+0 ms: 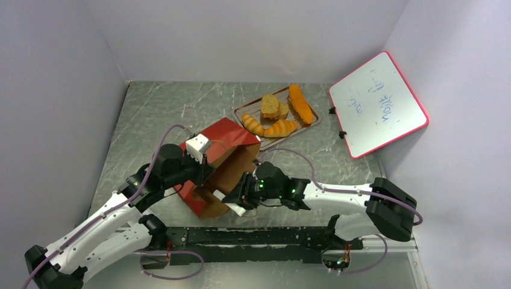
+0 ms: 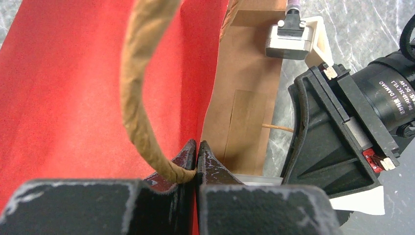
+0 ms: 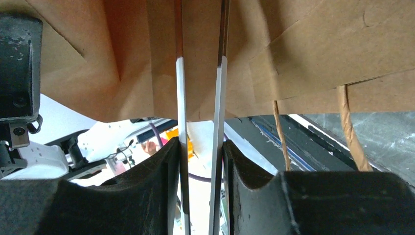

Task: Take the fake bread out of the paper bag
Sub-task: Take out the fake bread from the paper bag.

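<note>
Left wrist: paper bag (image 2: 73,98) inside tool (image 2: 196,149)

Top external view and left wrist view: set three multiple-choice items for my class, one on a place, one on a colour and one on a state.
1. Where does the visible fake bread lie?
A on the floor
B on the tray
C on top of the bag

2. What colour is the paper bag outside?
A red
B blue
C green

3. How do the left fingers stand?
A wide open
B shut on a loaf
C shut on the bag's rim

Key:
1 B, the pieces sit on the tray behind the bag.
2 A, its outer face is red.
3 C, they pinch the rim by the cord handle.
</note>
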Action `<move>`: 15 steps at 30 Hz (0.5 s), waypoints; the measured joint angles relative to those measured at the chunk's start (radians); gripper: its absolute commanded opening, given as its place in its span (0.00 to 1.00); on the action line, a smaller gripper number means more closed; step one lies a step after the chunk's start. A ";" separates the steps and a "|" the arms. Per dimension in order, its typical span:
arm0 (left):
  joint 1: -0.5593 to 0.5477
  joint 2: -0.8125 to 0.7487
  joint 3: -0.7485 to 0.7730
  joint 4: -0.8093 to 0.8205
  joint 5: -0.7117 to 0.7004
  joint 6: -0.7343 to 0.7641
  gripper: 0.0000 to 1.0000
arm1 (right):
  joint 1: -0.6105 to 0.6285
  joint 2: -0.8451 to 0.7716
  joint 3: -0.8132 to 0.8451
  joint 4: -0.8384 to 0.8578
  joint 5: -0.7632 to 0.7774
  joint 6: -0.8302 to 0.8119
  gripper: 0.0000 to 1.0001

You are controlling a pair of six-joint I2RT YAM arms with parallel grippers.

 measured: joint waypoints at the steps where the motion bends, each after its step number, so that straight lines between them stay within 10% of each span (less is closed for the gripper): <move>1: 0.000 0.000 0.000 0.000 -0.002 0.001 0.07 | 0.000 -0.002 0.000 -0.003 0.000 0.002 0.36; 15: -0.001 0.000 0.000 0.000 -0.009 0.012 0.07 | 0.000 0.012 -0.005 -0.002 -0.001 0.006 0.36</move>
